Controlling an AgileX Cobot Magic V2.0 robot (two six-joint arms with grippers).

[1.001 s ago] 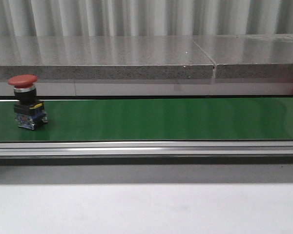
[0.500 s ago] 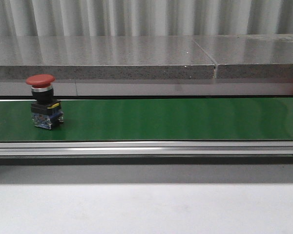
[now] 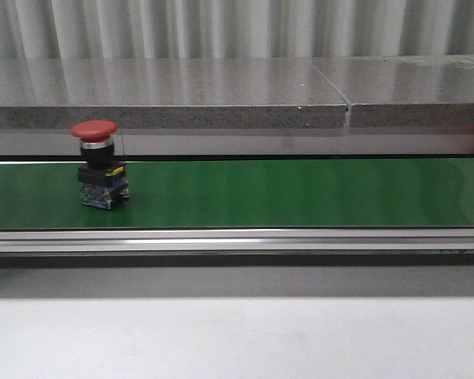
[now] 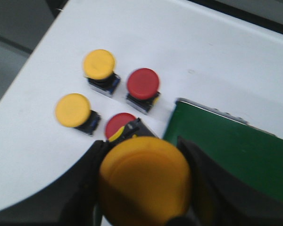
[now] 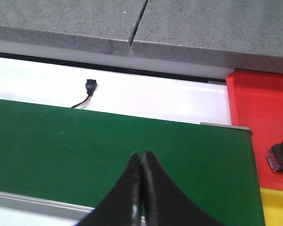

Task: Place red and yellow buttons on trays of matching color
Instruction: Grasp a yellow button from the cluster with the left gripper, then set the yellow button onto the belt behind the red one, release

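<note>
Front view: a red button (image 3: 103, 164) stands upright on the green belt (image 3: 300, 193), near its left end.

Left wrist view: the left gripper (image 4: 144, 181) pinches a yellow button (image 4: 145, 179) just beside the belt, likely for loading.

Right wrist view: the right gripper (image 5: 141, 195) hangs above the belt, jaws pressed together, beside the red tray (image 5: 259, 103), probably waiting.

The left gripper (image 4: 144, 188) is clamped on a yellow button (image 4: 145, 181), one dark finger (image 4: 87, 179) on each side of the cap, which fills the space between them. The right gripper (image 5: 141, 188) has its two fingers pressed together along their length, tips meeting, with nothing between them. Neither arm shows in the front view.
</note>
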